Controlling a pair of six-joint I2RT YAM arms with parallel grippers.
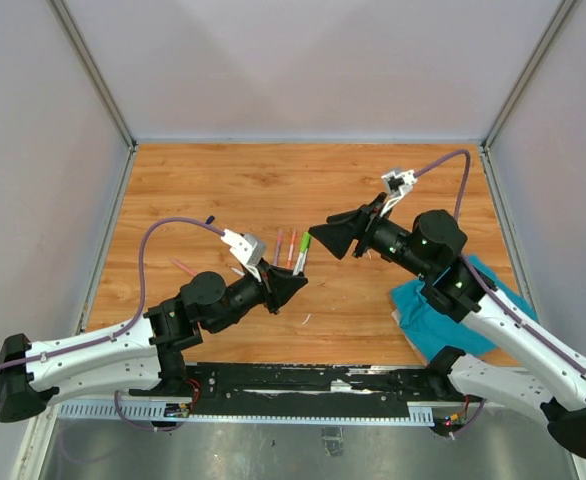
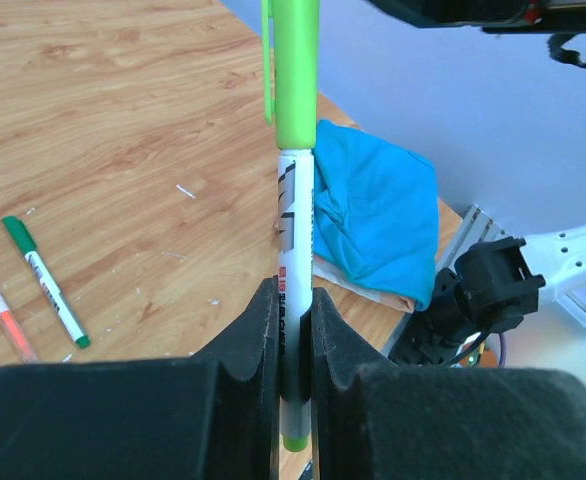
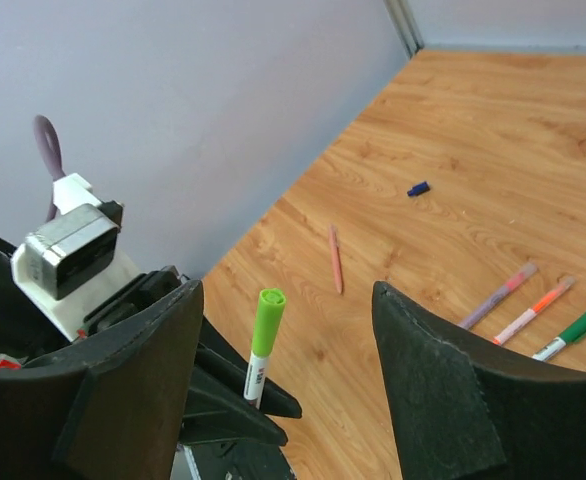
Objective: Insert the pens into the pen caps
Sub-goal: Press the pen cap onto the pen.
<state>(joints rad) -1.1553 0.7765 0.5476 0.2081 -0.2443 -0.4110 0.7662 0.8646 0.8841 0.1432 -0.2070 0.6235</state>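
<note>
Left pincer (image 1: 288, 283) is shut tight on the white barrel of the lime pen (image 2: 295, 240). It grips low down, so the top end sticks out free w/ room for a cap. The lime cap (image 2: 293, 70) sits on that top end & looks pushed on. We think this pen is done or v. close to done.

Right pincer (image 1: 325, 238) is wide open & holds nothing. It points at the cap from just beside it, not touching as far as we can tell. We think it faces the pen like this b/c one arm keeps the pen firm while the other pushes a cap on in a straight line.

The other pens lie flat on the desk (image 1: 373, 190), near the left arm, prob so they are easy to pick up.

Our count:
- Pens: 6. We have 1 lime pen in the pincer & 5 on the desk: purple pen (image 3: 500, 295), orange pen (image 3: 538, 310), dark green pen (image 2: 45, 280) side by side, pink pen (image 3: 335, 258) apart from those three, & white pen partly under the left pincer.
- Caps: 1 lime cap on the held pen & 1 loose dark blue cap (image 3: 418, 188), well apart from the pens. The desk pens may have caps on, but they are too small to tell.
- Cloth: 1 teal cloth (image 1: 423, 310), under the right arm.
</note>
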